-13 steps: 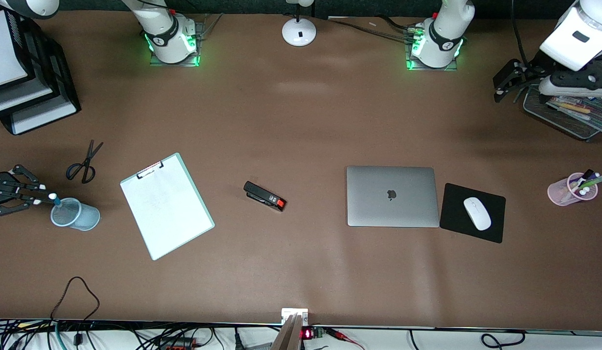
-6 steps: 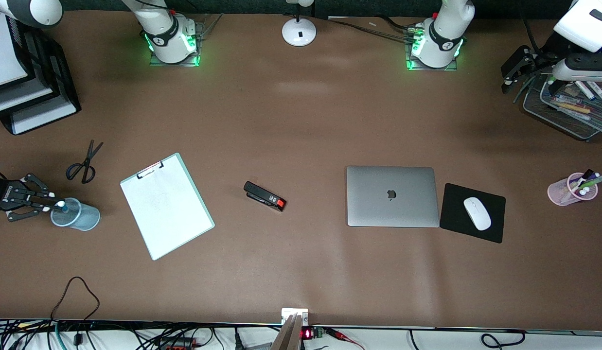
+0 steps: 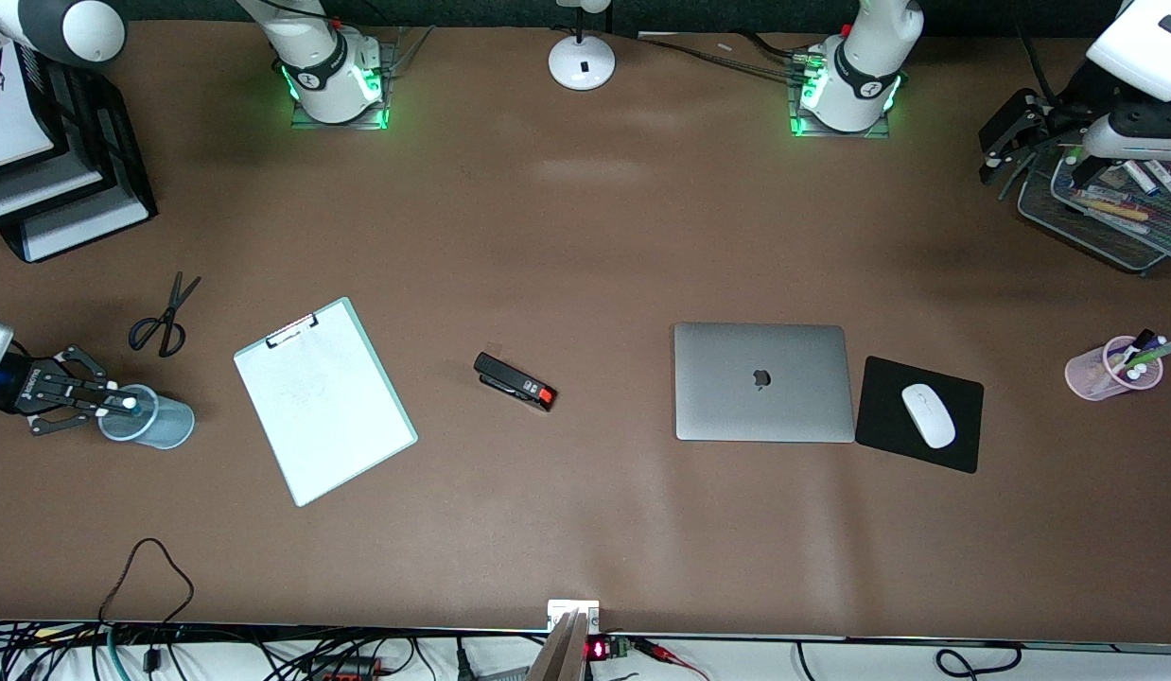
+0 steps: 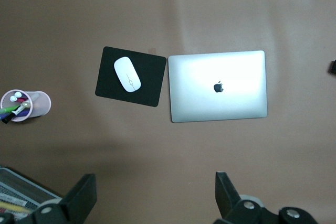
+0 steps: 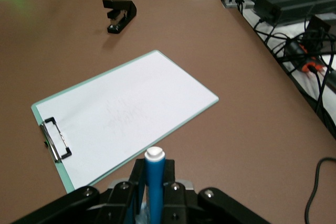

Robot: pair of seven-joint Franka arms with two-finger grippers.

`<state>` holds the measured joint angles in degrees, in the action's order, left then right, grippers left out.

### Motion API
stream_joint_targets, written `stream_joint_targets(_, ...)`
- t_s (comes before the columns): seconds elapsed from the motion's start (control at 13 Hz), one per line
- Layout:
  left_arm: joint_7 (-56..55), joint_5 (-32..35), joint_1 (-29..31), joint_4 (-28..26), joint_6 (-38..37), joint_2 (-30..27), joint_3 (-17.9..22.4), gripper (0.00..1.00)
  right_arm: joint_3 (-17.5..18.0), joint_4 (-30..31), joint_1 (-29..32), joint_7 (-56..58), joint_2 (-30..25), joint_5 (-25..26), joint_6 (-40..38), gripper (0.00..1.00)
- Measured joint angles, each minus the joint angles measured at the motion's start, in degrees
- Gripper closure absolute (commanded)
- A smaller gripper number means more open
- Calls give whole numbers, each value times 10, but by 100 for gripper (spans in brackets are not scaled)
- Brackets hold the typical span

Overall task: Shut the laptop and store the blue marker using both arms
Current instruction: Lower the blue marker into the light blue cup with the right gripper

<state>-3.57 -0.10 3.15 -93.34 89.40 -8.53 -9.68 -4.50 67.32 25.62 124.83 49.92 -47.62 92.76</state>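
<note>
laptop [image 3: 763, 382] lies shut flat on the worktop [image 3: 585, 530], lid down with the apple logo up, just beside a black mouse pad [image 3: 945, 445] carrying a white mouse [image 3: 928, 415]; that half of the job looks done. blue marker [image 5: 154, 184] is clamped upright in the jaws of the right gripper [image 3: 101, 405], white cap up, at the right arm's end of the worktop, right over the rim of a pale blue cup [image 3: 160, 421]. from the front it's hard to say whether the tip is already inside the cup or just above it.

left gripper [image 3: 1011, 142] hangs high by the mesh tray [image 3: 1106, 236] of pens at the left arm's end, jaws spread wide with nothing between them, waiting.

handling: marker is light, stiff and smooth-barrelled, so likely a bit slippery; a mid-barrel pinch like this one suits it, keeping it vertical so it drops clean. cup looks thin and light, easy to tip if the marker or jaws bump its rim. laptop is rigid and heavier, best pressed on the lid edge, not needed now.

other stuff: clipboard [image 3: 325, 402] and black stapler [image 3: 515, 380] mid-worktop, scissors [image 3: 165, 317] farther from the front camera than the cup, pink cup [image 3: 1101, 371] with other markers near the left arm's end.
</note>
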Motion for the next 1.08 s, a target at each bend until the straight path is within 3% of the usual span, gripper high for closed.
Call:
stream_joint_targets(0.38, 0, 0, -25, 34, -23, 22, 28, 0, 0, 0, 3, 0, 19, 0, 19, 92)
stream_joint_targets(0.46, 0, 0, -27, 35, -25, 24, 28, 0, 0, 0, 4, 0, 27, 0, 22, 78)
stream_joint_targets(0.54, -1, 0, -28, 36, -28, 24, 28, 0, 0, 0, 5, -1, 34, 0, 24, 10)
stream_joint_targets(0.62, -1, 0, -28, 37, -31, 24, 28, 0, 0, 0, 7, -4, 38, 0, 25, 0)
stream_joint_targets(0.85, -1, 0, -30, 38, -36, 24, 28, 0, 0, -12, 8, -59, 33, 2, 22, 0)
stream_joint_targets(1.08, -1, 0, -32, 38, -41, 24, 28, 0, 0, -26, 6, -145, -7, 37, 1, 0)
